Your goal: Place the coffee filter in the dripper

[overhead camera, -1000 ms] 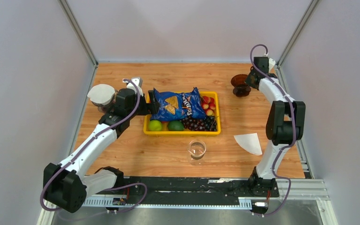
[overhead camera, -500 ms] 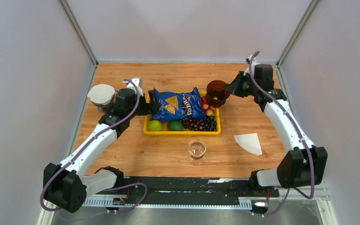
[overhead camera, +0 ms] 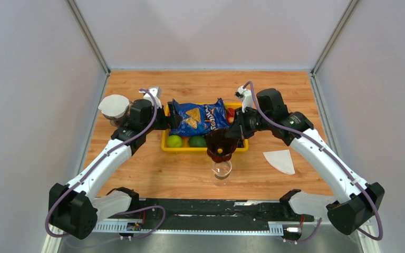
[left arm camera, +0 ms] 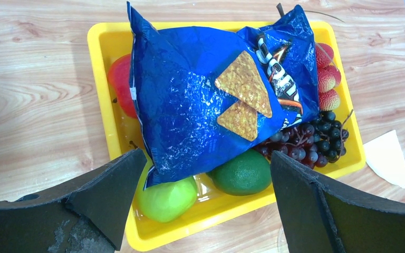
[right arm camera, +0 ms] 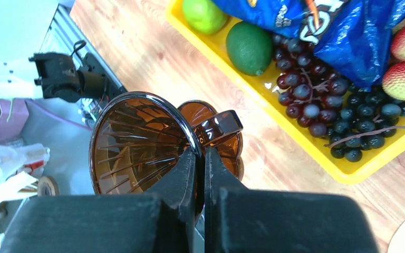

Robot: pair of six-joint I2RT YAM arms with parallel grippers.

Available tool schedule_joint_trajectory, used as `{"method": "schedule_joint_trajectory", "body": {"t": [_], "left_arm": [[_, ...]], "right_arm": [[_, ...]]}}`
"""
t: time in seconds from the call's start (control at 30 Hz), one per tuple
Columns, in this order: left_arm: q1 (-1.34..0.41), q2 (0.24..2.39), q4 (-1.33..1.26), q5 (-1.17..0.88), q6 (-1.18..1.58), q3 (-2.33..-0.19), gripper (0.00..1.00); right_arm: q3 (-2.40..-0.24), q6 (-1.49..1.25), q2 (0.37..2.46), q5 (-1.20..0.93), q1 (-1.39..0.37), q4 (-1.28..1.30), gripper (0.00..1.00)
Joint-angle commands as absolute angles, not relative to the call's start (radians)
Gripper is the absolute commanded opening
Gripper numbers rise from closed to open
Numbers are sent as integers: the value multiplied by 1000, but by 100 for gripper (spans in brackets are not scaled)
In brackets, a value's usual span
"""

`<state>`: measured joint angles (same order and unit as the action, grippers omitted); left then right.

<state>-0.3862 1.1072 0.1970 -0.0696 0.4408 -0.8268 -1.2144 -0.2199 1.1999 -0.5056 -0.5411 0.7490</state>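
My right gripper is shut on the rim of the brown see-through dripper and holds it in the air just above the clear glass. In the right wrist view the dripper is tilted with its ribbed cone open to the camera, and my fingertips pinch its wall. A white folded coffee filter lies flat on the table at the right; its corner shows in the left wrist view. My left gripper is open and empty, hovering by the yellow tray's left end.
The yellow tray holds a blue chip bag, a lime, an avocado, grapes and red fruit. A second white filter sits on an object at the far left. The wooden table ends at grey walls on both sides.
My right arm has swung from the back right corner across the tray to the front middle, carrying the dripper to just above the glass. The left arm has not moved.
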Motion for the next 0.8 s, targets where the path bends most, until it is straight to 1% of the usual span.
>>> {"method": "schedule_joint_trajectory", "body": {"t": [0.0, 0.2, 0.77], "left_arm": [[-389, 1110, 169, -89, 437, -845, 100], [-389, 1114, 173, -90, 438, -846, 100], [-389, 1120, 171, -101, 444, -847, 100]], "right_arm": [[-1212, -164, 1153, -561, -599, 779, 0], [-1207, -160, 1154, -555, -652, 784, 0], [-1140, -211, 1161, -467, -658, 801, 0]]}}
